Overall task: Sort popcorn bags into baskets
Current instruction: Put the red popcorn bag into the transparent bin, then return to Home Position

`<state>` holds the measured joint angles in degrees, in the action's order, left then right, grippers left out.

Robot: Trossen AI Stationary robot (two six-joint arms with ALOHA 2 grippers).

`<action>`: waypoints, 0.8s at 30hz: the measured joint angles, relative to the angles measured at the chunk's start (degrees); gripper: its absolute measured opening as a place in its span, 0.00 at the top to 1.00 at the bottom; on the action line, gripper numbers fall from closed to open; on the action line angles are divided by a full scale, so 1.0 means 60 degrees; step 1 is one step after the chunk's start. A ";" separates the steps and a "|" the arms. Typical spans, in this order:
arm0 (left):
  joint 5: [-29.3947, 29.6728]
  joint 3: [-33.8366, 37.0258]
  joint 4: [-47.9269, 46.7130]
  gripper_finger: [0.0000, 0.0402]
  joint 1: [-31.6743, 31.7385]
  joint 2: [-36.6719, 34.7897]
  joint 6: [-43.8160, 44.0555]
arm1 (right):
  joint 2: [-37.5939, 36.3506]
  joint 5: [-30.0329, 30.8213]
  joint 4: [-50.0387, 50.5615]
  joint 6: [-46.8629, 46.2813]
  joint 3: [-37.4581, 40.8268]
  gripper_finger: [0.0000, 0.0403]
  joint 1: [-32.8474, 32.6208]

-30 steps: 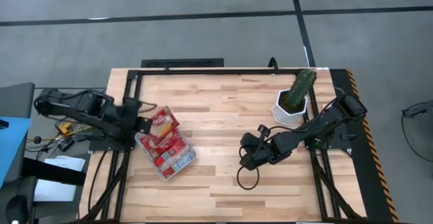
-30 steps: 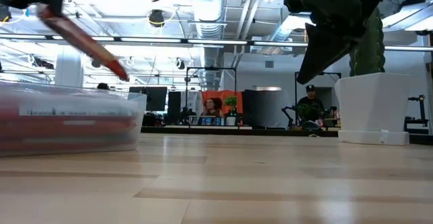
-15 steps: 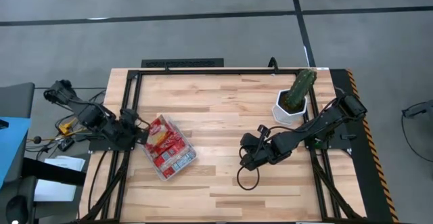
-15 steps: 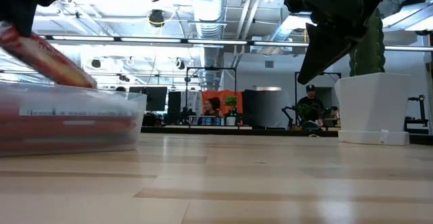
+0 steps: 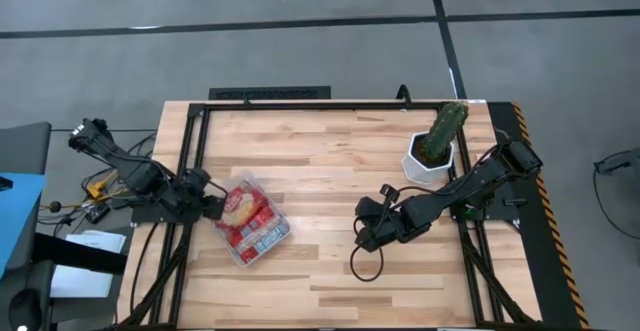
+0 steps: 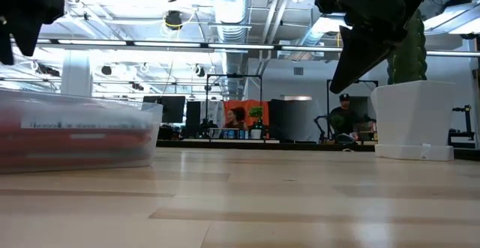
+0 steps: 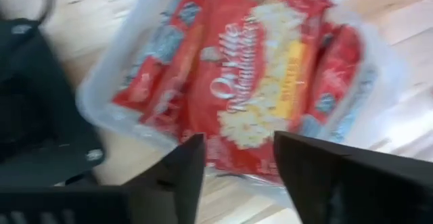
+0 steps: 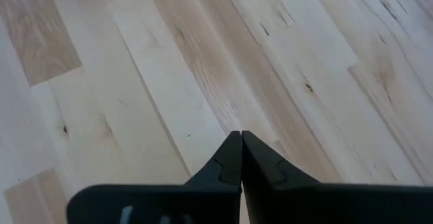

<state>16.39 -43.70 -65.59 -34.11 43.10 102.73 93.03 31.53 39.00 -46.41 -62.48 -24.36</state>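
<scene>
The clear plastic tub (image 5: pixel 288 229) sits at the table's left side and holds several red popcorn bags. One bag (image 5: pixel 240 206) lies flat on top of the pile, label up (image 7: pixel 257 82). My left gripper (image 5: pixel 212 208) is open at the tub's left end, and its fingers (image 7: pixel 238 143) stand apart just outside the tub's rim (image 7: pixel 101 99), touching nothing. In the low view the tub's wall (image 6: pixel 82 132) shows with red packets inside. My right gripper (image 5: pixel 362 233) is shut and hovers over bare wood right of centre, with its fingertips together (image 8: pixel 241 136).
A white pot with a green plant (image 5: pixel 432 151) stands at the far right, behind my right arm (image 6: pixel 367 38). A dark cable loop (image 5: pixel 362 263) hangs from the right gripper. Bare wood stretches between the tub and the right gripper. People sit in the room beyond (image 6: pixel 345 117).
My left gripper has moved toward the table's front edge and down. The bag that hung tilted from it above the tub has come down and now lies flat on the pile. The right arm has kept still.
</scene>
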 joint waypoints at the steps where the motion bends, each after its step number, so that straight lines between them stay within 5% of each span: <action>1: -0.0114 0.0000 -0.0196 0.57 0.0001 -0.0007 0.0013 | 0.0000 0.0000 -0.0001 0.0051 0.0000 0.95 0.0000; 6: -0.0127 -0.0067 -0.0868 0.42 0.0001 -0.0438 0.0689 | -0.0002 0.0000 -0.0080 0.0358 0.0000 0.92 0.0030; 11: 0.1789 -0.0752 -0.0323 0.37 0.0001 -0.1263 0.0435 | -0.0743 -0.0102 -0.0072 0.1605 -0.0079 0.92 0.0385; 17: 0.4706 -0.2174 0.1383 0.38 0.0001 -0.2097 -0.3169 | -0.2793 -0.0100 -0.0042 0.4040 -0.0635 0.94 0.0982; 21: 0.4853 -0.3034 0.2065 0.38 0.0001 -0.2361 -0.6239 | -0.4419 0.0365 0.0271 0.5990 -0.1191 0.95 0.1205; 24: 0.4870 -0.3621 0.2168 0.38 0.0002 -0.2395 -0.6812 | -0.5725 0.0815 0.0828 0.6735 -0.1691 0.95 0.1346</action>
<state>45.61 -65.43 -52.58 -34.10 28.73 61.86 58.68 36.42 43.97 -6.00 -72.63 -16.28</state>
